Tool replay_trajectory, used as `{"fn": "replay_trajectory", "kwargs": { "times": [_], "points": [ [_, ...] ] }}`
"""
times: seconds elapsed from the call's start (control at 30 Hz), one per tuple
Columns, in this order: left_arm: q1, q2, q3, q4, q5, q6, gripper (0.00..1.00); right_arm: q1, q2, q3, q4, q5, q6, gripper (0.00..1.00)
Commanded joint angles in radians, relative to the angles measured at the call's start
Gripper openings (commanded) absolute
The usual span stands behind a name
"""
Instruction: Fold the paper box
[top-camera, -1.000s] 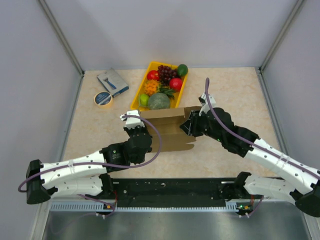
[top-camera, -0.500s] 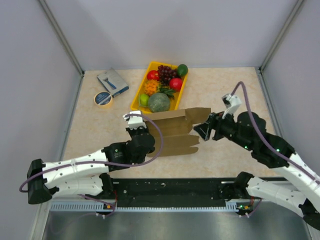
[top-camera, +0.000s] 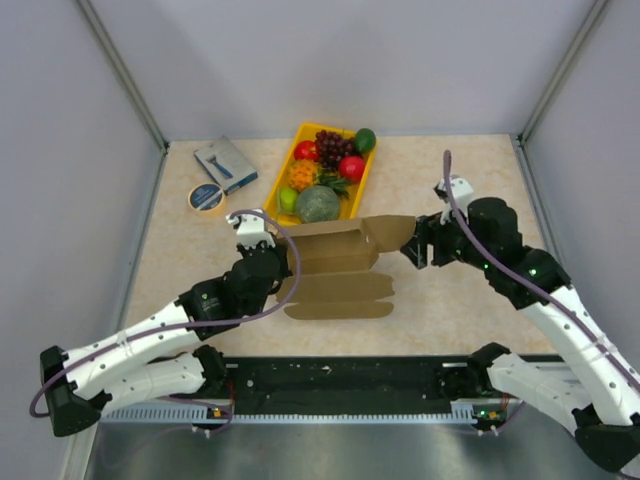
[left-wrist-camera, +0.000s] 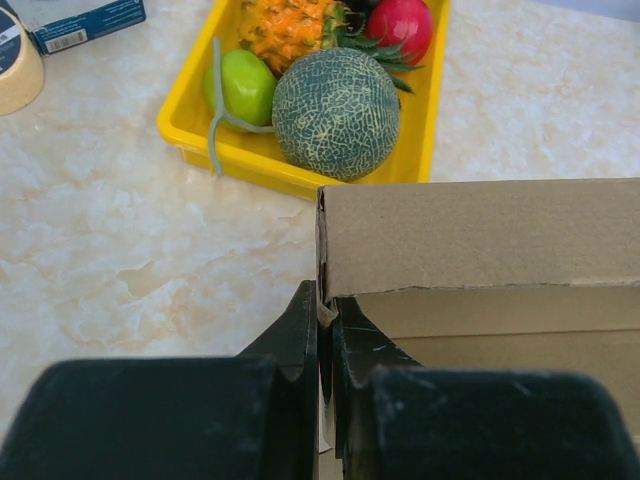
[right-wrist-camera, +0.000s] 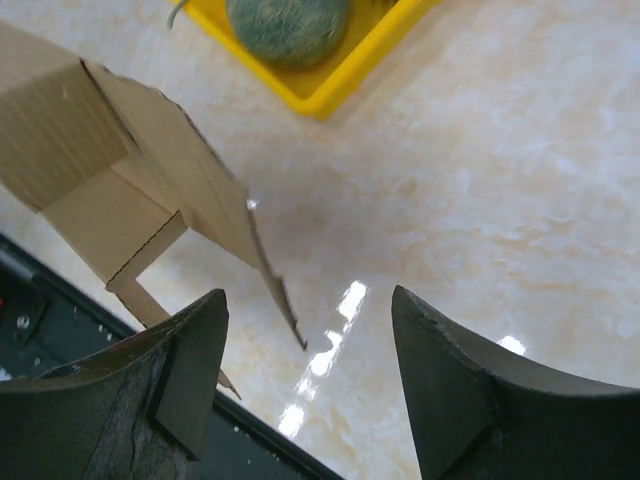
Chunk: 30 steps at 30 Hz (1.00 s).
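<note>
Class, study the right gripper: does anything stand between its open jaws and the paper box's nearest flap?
Nothing visible does. The paper box points its flap toward the right gripper, whose jaws are open, over bare table. The yellow tray lies beyond the flap, out of the way.

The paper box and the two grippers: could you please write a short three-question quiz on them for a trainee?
1. True or false: the right gripper is clamped on the paper box.
2. Which fruit in the yellow tray lies nearest the box? A: the melon. B: the grapes. C: the red fruit.
3. Which gripper pinches the box's edge?

Key: 1 false, its jaws stand open. 2 A. 3 the left gripper, shut on the left edge.
</note>
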Motion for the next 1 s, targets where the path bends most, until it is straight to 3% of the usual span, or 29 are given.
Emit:
{"fn": "replay_trajectory", "kwargs": {
  "times": [0.0,0.07,0.13,0.17,0.27,0.3,0.37,0.4,0.7,0.9,0.97],
  "points": [
    [0.021,-0.033,0.013,0.019,0.084,0.040,0.00,-0.004,0.035,-0.033,0.164,-0.188,-0.071,0.65],
    [0.024,-0.025,0.013,0.022,0.091,0.044,0.00,-0.003,0.046,-0.043,0.241,-0.205,-0.081,0.58],
    [0.030,-0.016,0.021,0.013,0.082,0.040,0.00,0.029,0.061,-0.021,0.249,-0.196,-0.070,0.44],
    [0.032,-0.001,0.033,-0.012,0.071,0.023,0.00,0.058,0.061,-0.018,0.249,-0.166,-0.067,0.31],
    [0.033,0.054,0.065,-0.021,0.049,0.035,0.00,0.233,0.054,-0.026,0.225,0.046,-0.047,0.28],
    [0.035,0.076,0.079,-0.038,0.037,0.031,0.00,0.268,0.054,-0.030,0.222,0.171,-0.029,0.23],
    [0.035,0.138,0.120,-0.065,0.005,0.011,0.00,0.325,0.055,-0.052,0.208,0.242,0.069,0.04],
    [0.036,0.158,0.133,-0.091,-0.004,0.002,0.00,0.338,0.057,-0.062,0.203,0.287,0.095,0.00],
    [0.035,0.314,0.190,-0.113,0.026,-0.038,0.00,0.474,0.138,-0.125,0.203,0.457,0.307,0.02],
    [0.035,0.410,0.223,-0.128,0.075,-0.026,0.00,0.477,0.137,-0.184,0.248,0.399,0.308,0.21],
    [0.035,0.432,0.229,-0.141,0.091,-0.032,0.00,0.479,0.109,-0.213,0.290,0.378,0.271,0.34]
  ]
}}
